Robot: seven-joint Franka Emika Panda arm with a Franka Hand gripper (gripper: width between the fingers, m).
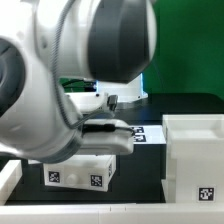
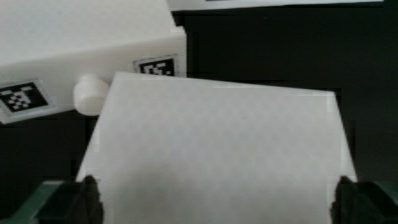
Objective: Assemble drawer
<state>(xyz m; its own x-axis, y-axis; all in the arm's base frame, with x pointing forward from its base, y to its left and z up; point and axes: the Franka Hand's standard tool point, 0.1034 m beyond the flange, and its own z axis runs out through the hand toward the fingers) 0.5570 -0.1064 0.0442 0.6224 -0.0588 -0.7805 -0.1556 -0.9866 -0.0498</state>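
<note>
The arm [image 1: 60, 70] fills the upper part of the exterior view, with the gripper [image 1: 105, 128] low over the middle of the black bench [image 1: 150, 165]. In the wrist view the gripper [image 2: 217, 200] has its two dark fingers [image 2: 80, 200] set wide apart, one at each side of a plain white tray [image 2: 214, 140]. The tray's flat face spans the whole gap between them. Each finger lies at an outer edge of this tray, but it cannot be told whether the pads press on it or only stand beside it. Just beside this tray is a second tray [image 2: 80, 55], which carries two black-and-white tags [image 2: 157, 68] on one face and a short round knob [image 2: 84, 95] between them. Whether the two trays touch cannot be told. In the exterior view the second tray [image 1: 75, 168] stands on the bench near the front edge, toward the exterior view's left, directly below the gripper, with both tags facing the camera. The large open-topped casing [image 1: 195, 160] stands upright near the bench's front corner on the exterior view's right, well apart from the second tray, with one tag [image 1: 203, 190] low on its near wall. The marker board [image 1: 140, 133] lies flat toward the middle of the bench, between the gripper and the casing; its edge [image 2: 267, 5] also shows in the wrist view. A white rail [image 1: 100, 210] runs along the front edge of the bench.
</note>
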